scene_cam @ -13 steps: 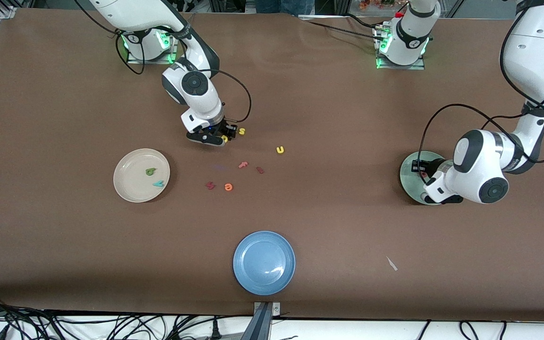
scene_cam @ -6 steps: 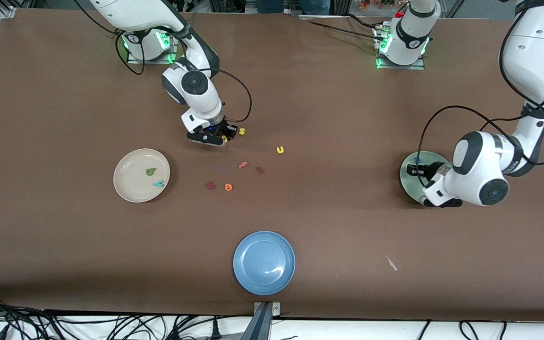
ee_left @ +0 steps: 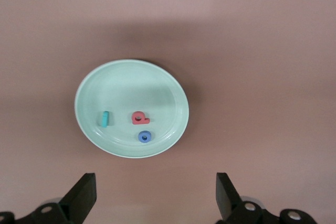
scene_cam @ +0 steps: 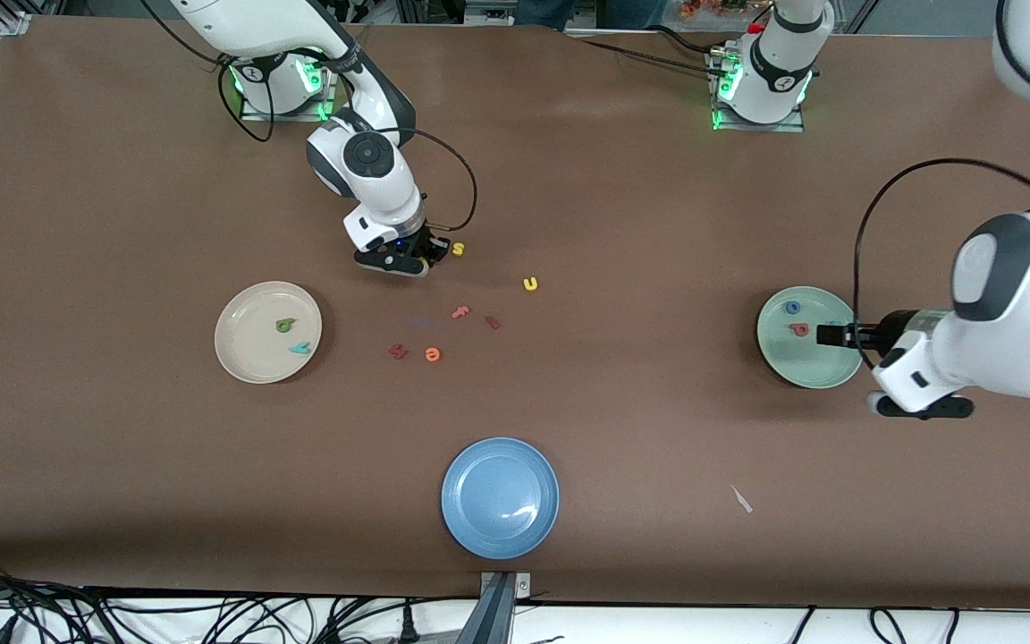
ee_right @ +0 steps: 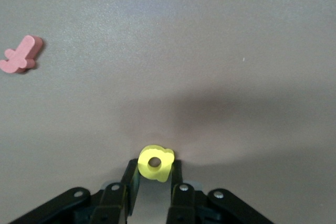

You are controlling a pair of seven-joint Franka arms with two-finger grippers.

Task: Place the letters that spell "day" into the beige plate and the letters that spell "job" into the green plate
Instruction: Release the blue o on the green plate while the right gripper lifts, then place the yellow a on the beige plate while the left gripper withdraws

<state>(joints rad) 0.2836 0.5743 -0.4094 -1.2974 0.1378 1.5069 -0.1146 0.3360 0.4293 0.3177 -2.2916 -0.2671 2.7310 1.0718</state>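
The beige plate [scene_cam: 251, 356] holds a green looped letter [scene_cam: 284, 325] and a teal y [scene_cam: 300, 348]. My right gripper [scene_cam: 426, 262] sits low on the table, farther from the front camera than that plate. It is shut on a yellow looped letter [ee_right: 163, 157], pinched between its fingertips. The green plate [ee_left: 126, 85] holds a teal j [ee_left: 105, 119], a pinkish-red b [ee_left: 139, 118] and a blue o [ee_left: 145, 137]. My left gripper [scene_cam: 832, 335] hangs open and empty over that plate's edge at the left arm's end of the table.
Loose letters lie mid-table: a yellow s [scene_cam: 458, 249], a yellow u [scene_cam: 530, 284], a pink one [scene_cam: 460, 312], two dark red ones [scene_cam: 492, 322] [scene_cam: 398, 351] and an orange e [scene_cam: 432, 355]. A blue plate [scene_cam: 500, 497] sits near the front edge.
My left gripper opened, rose and drew back off the green plate, leaving the blue o in it. My right gripper closed on the yellow looped letter.
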